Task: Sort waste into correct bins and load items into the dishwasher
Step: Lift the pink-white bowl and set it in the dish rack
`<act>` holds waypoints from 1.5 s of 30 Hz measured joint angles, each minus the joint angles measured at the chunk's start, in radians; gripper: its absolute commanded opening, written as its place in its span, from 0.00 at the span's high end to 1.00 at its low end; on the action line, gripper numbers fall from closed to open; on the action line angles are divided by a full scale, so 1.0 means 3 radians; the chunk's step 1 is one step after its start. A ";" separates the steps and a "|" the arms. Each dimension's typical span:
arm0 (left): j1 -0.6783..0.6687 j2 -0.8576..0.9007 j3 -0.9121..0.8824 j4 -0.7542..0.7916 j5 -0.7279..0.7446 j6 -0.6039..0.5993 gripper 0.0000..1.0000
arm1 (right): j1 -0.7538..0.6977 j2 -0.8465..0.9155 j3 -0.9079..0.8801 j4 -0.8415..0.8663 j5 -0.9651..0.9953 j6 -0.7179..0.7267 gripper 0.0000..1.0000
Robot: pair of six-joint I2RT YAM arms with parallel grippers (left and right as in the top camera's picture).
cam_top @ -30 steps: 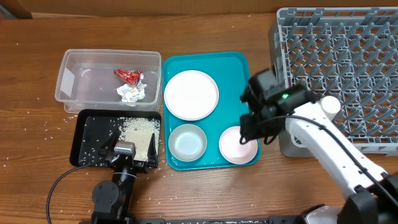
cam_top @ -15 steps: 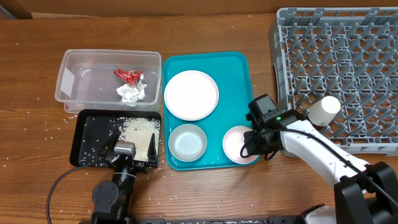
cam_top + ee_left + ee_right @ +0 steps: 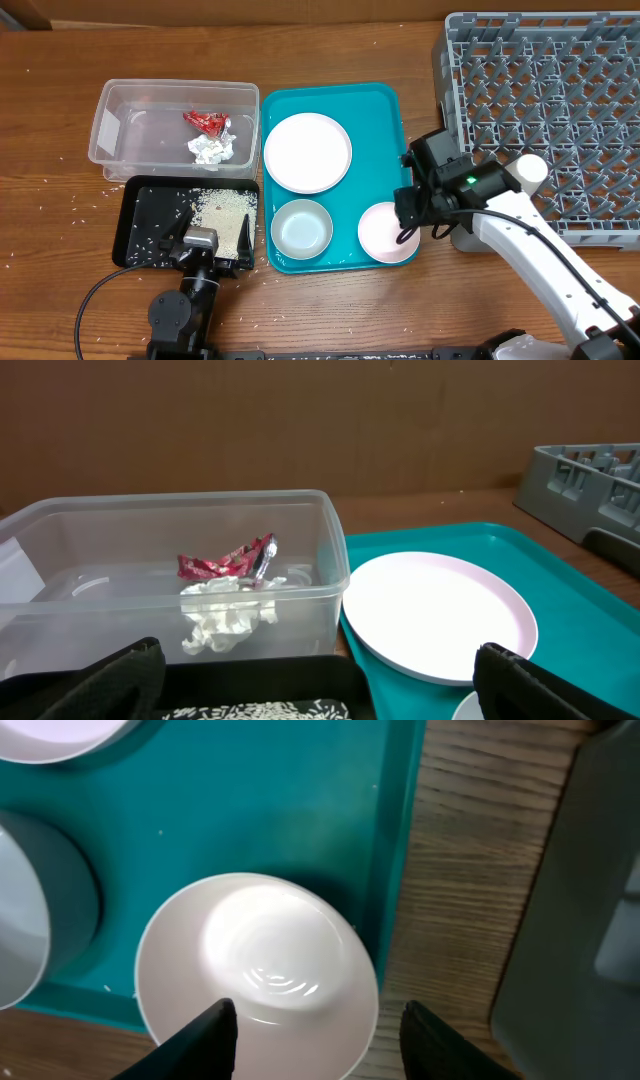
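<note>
A pale pink bowl [image 3: 385, 232] sits at the right front corner of the teal tray [image 3: 375, 110]. My right gripper [image 3: 408, 215] hovers open over the bowl's right rim. In the right wrist view the bowl [image 3: 270, 960] lies below my right gripper [image 3: 325, 1040], one finger above its inside and the other beyond the rim, over wood. A white plate [image 3: 307, 151] and a second bowl [image 3: 301, 228] share the tray. The clear tub [image 3: 108, 120] holds the red wrapper [image 3: 205, 122] and tissue [image 3: 211, 149]. Rice [image 3: 220, 208] lies in the black tray [image 3: 135, 215], above which my left gripper [image 3: 205, 250] hovers wide open and empty.
The grey dish rack [image 3: 540, 110] fills the right back of the table, its left wall close to my right arm. Stray rice grains dot the wood left of the black tray. The left wrist view shows the tub [image 3: 330, 560] ahead and the plate [image 3: 435, 615] to its right.
My right gripper dipped to the pink bowl's right edge, shut there, then lifted slightly and opened. The bowl has shifted a little to the right. The left arm has not moved.
</note>
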 measured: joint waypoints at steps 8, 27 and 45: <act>0.0000 0.0000 0.0000 0.0000 -0.0001 0.0000 0.00 | -0.0032 0.0365 -0.0320 0.0262 0.0186 0.0159 0.60; 0.0000 0.0000 0.0000 0.0000 -0.0001 0.0000 0.00 | -0.0031 -0.0270 0.0576 0.0226 0.0523 0.0308 0.96; 0.0000 0.0000 0.0000 0.0001 0.0000 0.0000 0.00 | -0.0618 0.0217 0.0753 0.0748 0.4209 0.0305 0.96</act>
